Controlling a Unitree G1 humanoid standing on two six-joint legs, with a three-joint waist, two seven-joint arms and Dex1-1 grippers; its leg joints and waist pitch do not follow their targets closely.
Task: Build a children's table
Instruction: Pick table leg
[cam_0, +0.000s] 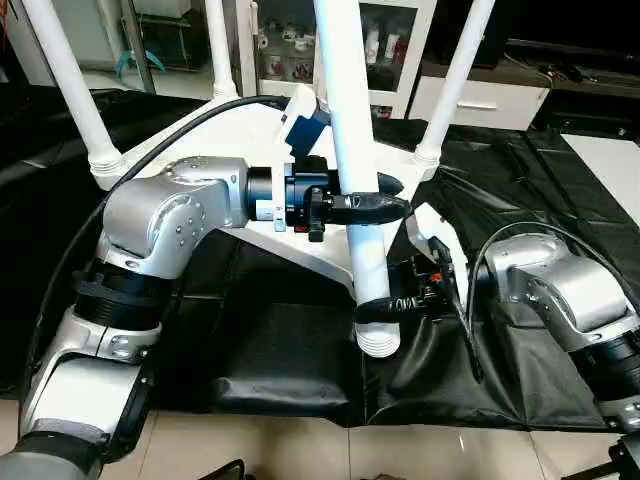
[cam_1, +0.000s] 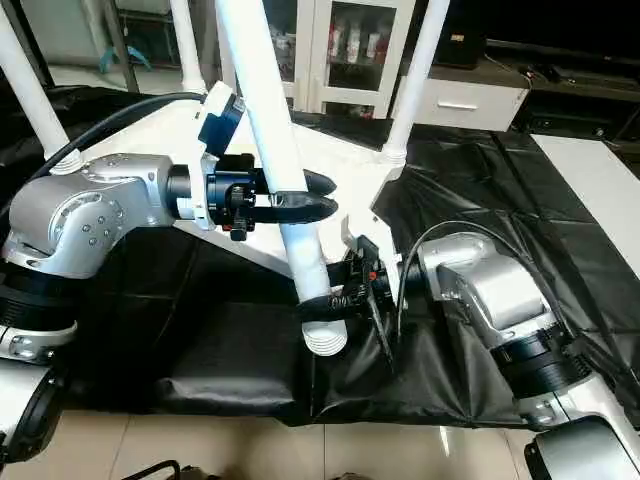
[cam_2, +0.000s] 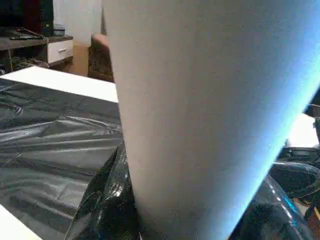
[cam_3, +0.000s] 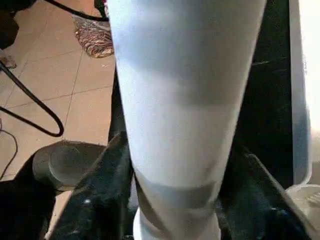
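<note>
Item: fourth tube leg (cam_0: 352, 120), white, tilted, its ribbed lower end (cam_0: 380, 342) hanging over the black plastic sheet (cam_0: 280, 360) at the near edge of the covered surface. You hold it twice: the left end effector (cam_0: 368, 209) is clamped around its middle, the right end effector (cam_0: 405, 303) is clamped just above the ribbed end.

Item: tabletop (cam_1: 150, 130), white, upside down on the sheet behind your arms. Three legs stand in its corner sockets: far left (cam_0: 70, 85), far middle (cam_0: 222, 45), far right (cam_0: 455, 80).

Risks, as judged:
- The ribbed end sits away from the tabletop; you probably have to carry it back to the free corner. With two grips on one rigid tube, uneven arm motion could twist it loose or strain a wrist.
- The leg leans; entering a socket off-axis could jam it or shove the tabletop across the slick sheet.
- The upper part swings near the standing legs and could knock one.

In the way: the left forearm (cam_0: 170, 215) and its black cable (cam_0: 150, 150) cross in front of the tabletop, and the held leg hides the free socket. Cabinets (cam_1: 350, 45) stand beyond.
</note>
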